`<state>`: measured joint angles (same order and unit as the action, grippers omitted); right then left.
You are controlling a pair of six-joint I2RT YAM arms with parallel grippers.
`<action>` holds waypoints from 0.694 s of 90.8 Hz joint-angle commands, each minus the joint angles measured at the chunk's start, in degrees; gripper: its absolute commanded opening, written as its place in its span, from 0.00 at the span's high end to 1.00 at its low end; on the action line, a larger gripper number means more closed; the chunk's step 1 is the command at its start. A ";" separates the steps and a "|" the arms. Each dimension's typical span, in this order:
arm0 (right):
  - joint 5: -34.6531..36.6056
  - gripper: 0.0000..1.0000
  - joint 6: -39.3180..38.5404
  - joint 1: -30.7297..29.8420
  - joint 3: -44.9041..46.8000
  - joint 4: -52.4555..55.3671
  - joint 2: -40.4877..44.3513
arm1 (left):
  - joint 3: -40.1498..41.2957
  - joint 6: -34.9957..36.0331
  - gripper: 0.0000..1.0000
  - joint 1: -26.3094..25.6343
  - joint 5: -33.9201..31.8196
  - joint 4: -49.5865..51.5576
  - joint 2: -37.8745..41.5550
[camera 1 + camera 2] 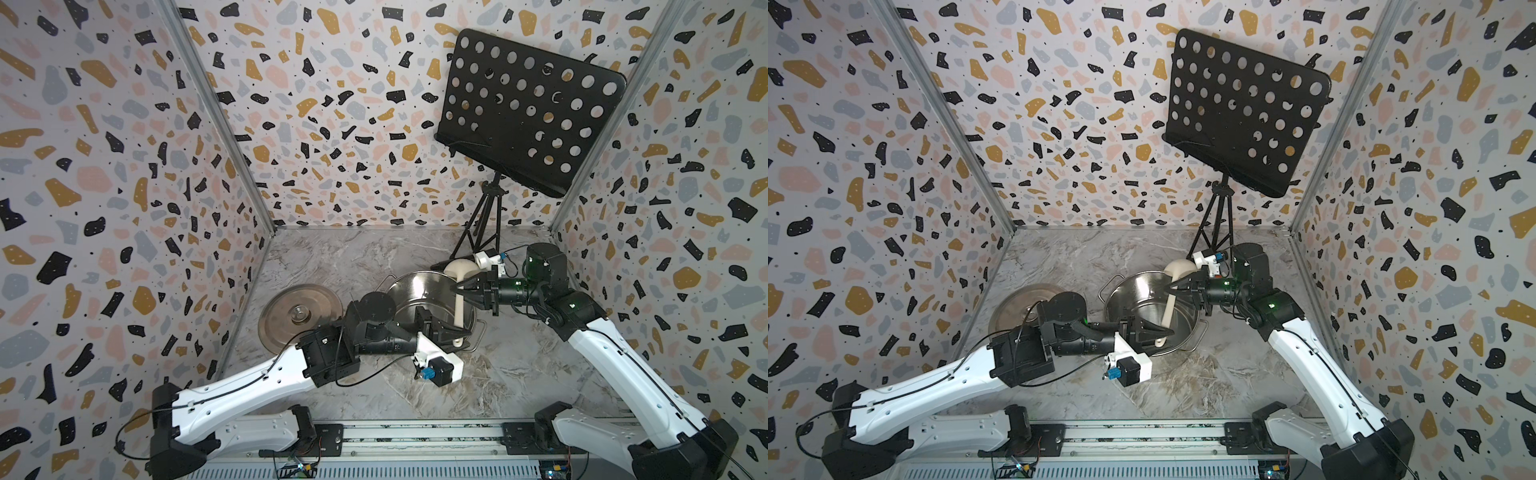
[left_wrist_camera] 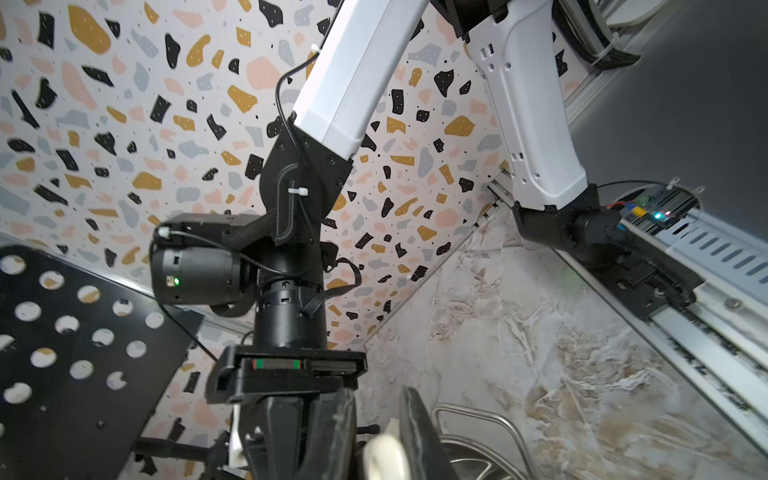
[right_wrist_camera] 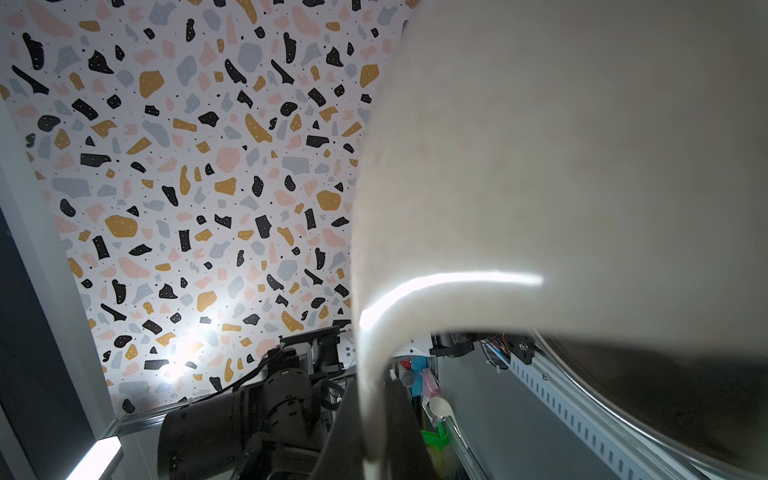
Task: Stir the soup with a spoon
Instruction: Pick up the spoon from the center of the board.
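The cream-white spoon [image 1: 458, 309] lies slanted over the steel pot [image 1: 409, 291]. Its bowl [image 1: 1177, 266] is raised past the far rim and its handle end sits at the near rim. My right gripper [image 1: 459, 286] is shut on the upper handle. From the right wrist, the bowl [image 3: 540, 166] fills the view and the handle runs between the fingers [image 3: 399, 411]. My left gripper [image 1: 462, 331] is shut on the handle's lower end, which shows as a cream tip [image 2: 384, 455] between its fingers [image 2: 415, 432]. No soup shows in the pot's shiny inside.
The pot's lid [image 1: 299, 318] lies flat on the marble table [image 1: 498, 374], left of the pot and partly under my left arm. A black perforated music stand [image 1: 528, 112] on a tripod [image 1: 484, 224] rises at the back right. Patterned walls close in three sides.
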<state>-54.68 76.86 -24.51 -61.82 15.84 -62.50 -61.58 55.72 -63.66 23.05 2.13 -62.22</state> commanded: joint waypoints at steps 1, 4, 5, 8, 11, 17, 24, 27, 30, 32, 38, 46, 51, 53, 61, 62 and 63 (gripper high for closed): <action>1.03 1.00 5.47 -0.51 0.53 -2.61 1.54 | -1.87 -1.32 0.87 -0.18 0.93 -2.22 -0.04; 1.12 1.00 5.56 -0.58 0.68 -2.59 1.71 | -1.87 -1.45 0.97 -0.15 0.95 -2.31 -0.16; 1.18 1.00 5.57 -0.60 0.75 -2.58 1.78 | -1.83 -1.52 0.99 -0.15 0.95 -2.48 -0.22; 1.30 1.00 5.72 -0.61 0.93 -2.55 1.96 | -1.42 -1.71 1.00 -0.16 0.84 -3.26 -0.31; 1.39 1.00 5.87 -0.60 1.14 -2.66 2.16 | -0.95 -1.96 1.00 -0.22 0.64 -4.52 -0.32; 1.57 1.00 6.09 -0.70 1.47 -2.69 2.65 | -0.27 -2.83 1.00 -0.18 0.12 -6.37 -0.23; 2.03 0.88 6.00 -0.71 1.69 -2.33 3.31 | -0.76 -5.45 1.00 -0.16 -2.05 -7.12 -0.16; 2.48 0.79 5.75 -0.71 1.77 -2.00 3.75 | -1.21 -6.97 1.00 -0.15 -3.73 -7.03 0.06; 3.04 0.69 5.16 -0.71 1.79 -1.57 4.40 | -1.75 -8.10 1.00 -0.14 -5.63 -6.51 0.28; 3.38 0.62 4.62 -0.71 1.79 -1.37 4.80 | -2.06 -8.88 1.00 -0.17 -6.92 -6.28 0.44; 4.71 0.43 2.38 -0.70 1.71 0.04 6.45 | -2.94 -11.31 1.00 -0.10 -11.33 -4.84 1.11; 7.35 0.31 -1.78 -0.70 1.75 5.42 9.22 | -4.02 -13.87 1.00 -0.06 -16.34 -1.91 2.19; 9.86 0.28 -4.50 -0.69 2.10 9.52 11.73 | -4.83 -16.91 1.00 -0.11 -19.32 0.64 2.92; 10.75 0.27 -5.24 -0.71 2.49 10.63 12.76 | -5.21 -18.69 1.00 -0.07 -20.69 1.77 3.14; 14.26 0.25 -6.88 -0.71 4.86 14.10 17.59 | -5.68 -25.72 1.00 0.09 -25.42 5.87 4.09; 14.87 0.25 -7.11 -0.71 5.17 14.51 18.25 | -5.54 -26.48 1.00 0.15 -25.73 6.22 4.19; 15.48 0.25 -7.40 -0.71 5.46 15.29 18.84 | -5.33 -27.44 1.00 0.17 -25.97 6.57 4.38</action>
<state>-46.09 73.03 -25.04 -58.48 23.59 -48.90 -64.58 39.09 -63.86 4.80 5.76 -60.42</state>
